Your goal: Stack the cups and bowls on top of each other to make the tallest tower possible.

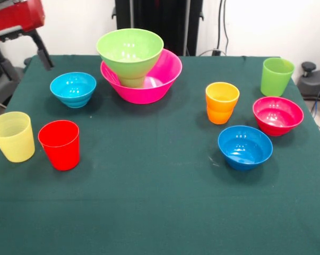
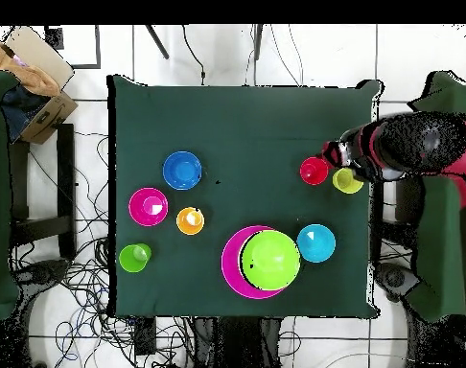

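The tower stands at the back middle: a large pink bowl (image 1: 167, 74) holds an upturned small green cup (image 1: 132, 81), and a lime green bowl (image 1: 129, 50) sits on that cup. The red cup (image 1: 59, 144) and the pale yellow cup (image 1: 12, 136) stand side by side on the table at the left. The light blue bowl (image 1: 73, 88) is behind them. The orange cup (image 1: 222, 102), magenta bowl (image 1: 277, 115), darker blue bowl (image 1: 245, 146) and taller lime cup (image 1: 277, 76) are at the right. My gripper (image 1: 44, 58) hangs at the far left edge, empty, above and behind the yellow cup; in the overhead view my gripper (image 2: 333, 153) is beside the red cup (image 2: 314, 171).
A dark green cloth (image 1: 149, 202) covers the table. The red arm (image 2: 409, 144) reaches in over the table's side. Chairs and cables lie around the table, and a cardboard box (image 2: 35, 72) sits off one corner.
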Motion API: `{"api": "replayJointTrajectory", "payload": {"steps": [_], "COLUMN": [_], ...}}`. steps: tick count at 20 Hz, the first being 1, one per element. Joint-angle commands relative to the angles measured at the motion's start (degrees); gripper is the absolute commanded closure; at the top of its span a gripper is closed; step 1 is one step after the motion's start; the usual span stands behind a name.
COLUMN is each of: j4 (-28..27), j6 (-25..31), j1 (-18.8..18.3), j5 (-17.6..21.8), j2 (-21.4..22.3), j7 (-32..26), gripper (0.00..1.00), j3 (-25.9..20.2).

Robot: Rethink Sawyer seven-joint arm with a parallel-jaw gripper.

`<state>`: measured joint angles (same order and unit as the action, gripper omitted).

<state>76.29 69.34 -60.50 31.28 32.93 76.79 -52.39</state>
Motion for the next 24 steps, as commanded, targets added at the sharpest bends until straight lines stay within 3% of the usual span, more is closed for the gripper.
{"api": "replayJointTrajectory", "payload": {"steps": [1,7,16,24], "j4": [-6.8,-5.7,-0.2,1.3], "j6": [8.8,6.6,-1.9,-3.2], "j1": [1.6,1.3,0.7,0.8], "j5": [2.3,2.3,4.9,5.5], "j2": [-1.6,-1.8,-4.0,-4.5], "j7": [-24.3,-24.6,-21.4,-20.0], "gripper": [0.0,0.0,0.0,0.0], "j3": [-0.4,-0.2,1.6,2.6]}}
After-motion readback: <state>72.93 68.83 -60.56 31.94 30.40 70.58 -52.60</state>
